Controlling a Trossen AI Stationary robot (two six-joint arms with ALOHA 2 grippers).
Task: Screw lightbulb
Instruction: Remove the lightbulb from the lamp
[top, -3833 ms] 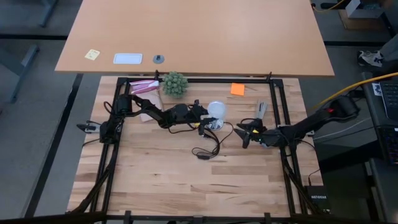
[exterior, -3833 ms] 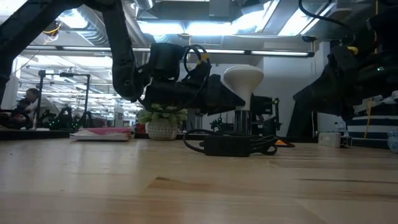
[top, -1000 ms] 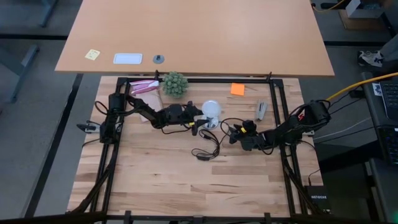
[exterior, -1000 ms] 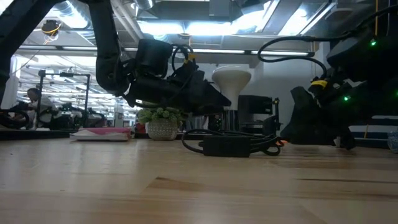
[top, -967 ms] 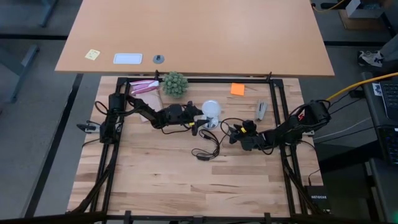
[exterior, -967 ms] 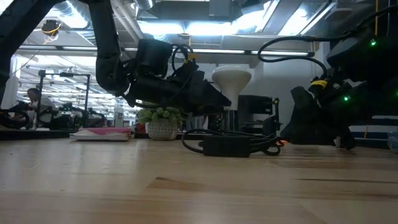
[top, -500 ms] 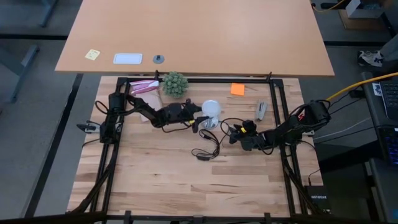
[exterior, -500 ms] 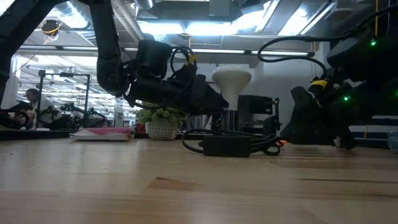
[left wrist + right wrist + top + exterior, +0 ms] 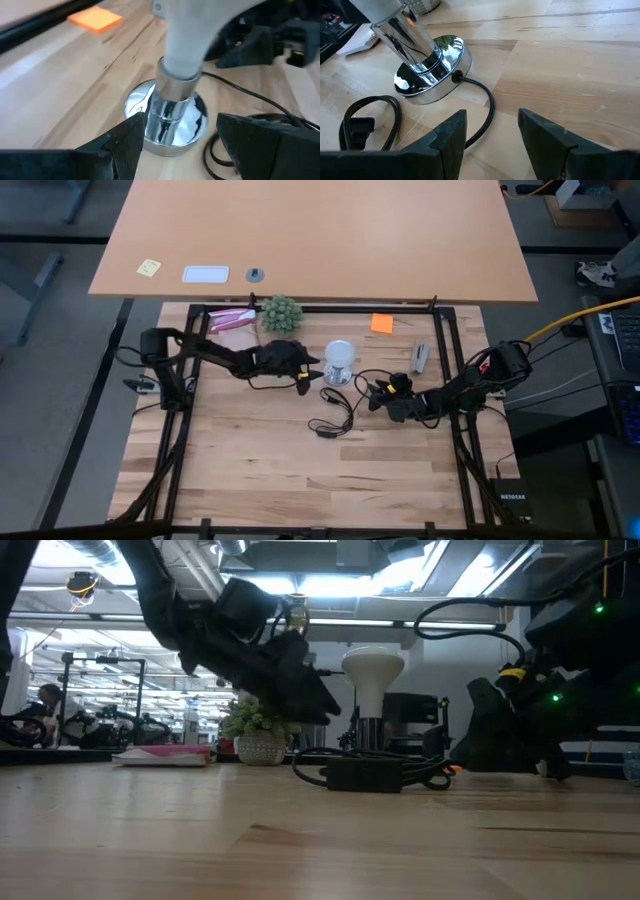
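Seen from above, the small white frosted lightbulb [image 9: 340, 356] stands upright in a round chrome socket base [image 9: 339, 375] just above the middle of the pale wooden slatted table [image 9: 300, 460]. The left gripper [image 9: 309, 370] sits just left of the bulb, apart from it, its jaws spread with nothing between them. The right gripper [image 9: 372, 394] lies low to the lower right of the bulb, jaws also spread and empty. A thin black cord [image 9: 335, 418] loops from the base toward the middle of the frame. A little green spiky plant [image 9: 281, 313] stands upper left of the bulb, a flat pink packet [image 9: 231, 319] left of the plant, and a square orange sticky note [image 9: 382, 323] upper right of the bulb.

In the low view, the lightbulb [image 9: 372, 668] rises at centre on its chrome stem, dome uppermost. The left gripper [image 9: 322, 700] slants down toward it from the upper left; the right arm is a dark mass at the right edge.

In the left wrist view, the lightbulb [image 9: 192, 35] fills the upper centre, its neck seated in the chrome socket base [image 9: 167, 125], with the dark fingers [image 9: 122, 145] wide apart at the bottom, short of the base.

In the right wrist view, the chrome socket base [image 9: 427, 62] sits upper left, cord [image 9: 485, 117] trailing from it; the dark fingers [image 9: 452, 135] stand apart at the bottom.
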